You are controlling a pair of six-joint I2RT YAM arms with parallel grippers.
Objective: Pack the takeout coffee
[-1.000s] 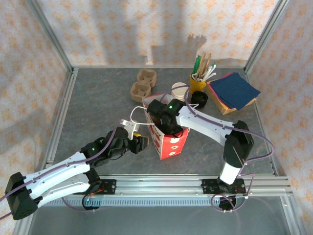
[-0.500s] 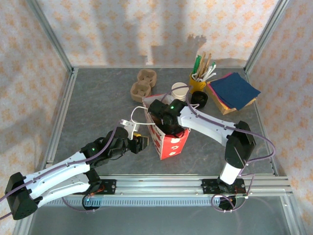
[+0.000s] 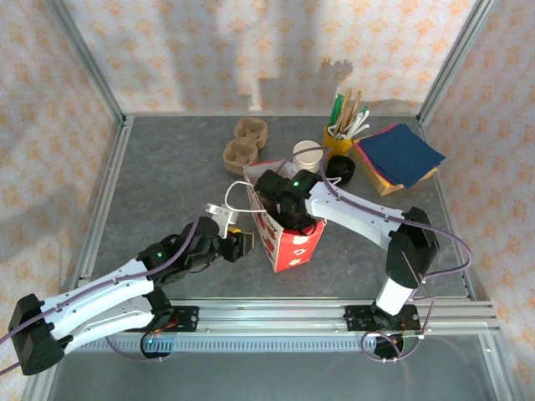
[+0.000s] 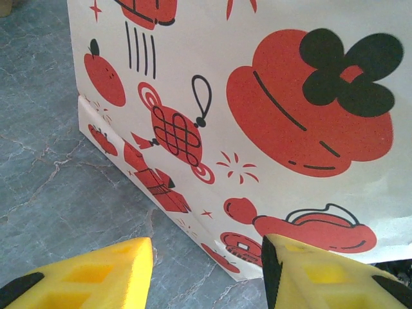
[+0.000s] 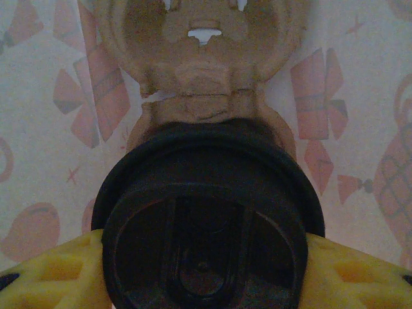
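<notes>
Top view: the R arm reaches down into the red & white paper bag in the middle of the bench. The L gripper sits just beside the bag's left side. Behind the bag stand a white cup w/ no lid, a yellow cup of sticks & a brown tray. This view shows where everything stands, but not the inside of the bag.

L wrist view: the L jaws are part open w/ nothing between them. They point at the bag's printed side, low down. Here you can see the bag stands flat on the bench.

R wrist view: this one looks down inside the bag. The R gripper pinches the coffee cup from both sides. I see its black lid, not its walls. A second brown tray lies under it. I can't tell if the cup sits in a hole yet.

The cup is prob. light & soft, so a hard squeeze would dent it or pop the lid. Best hold is gentle, round the sides just under the lid. Keep it upright so no drink spills.
</notes>
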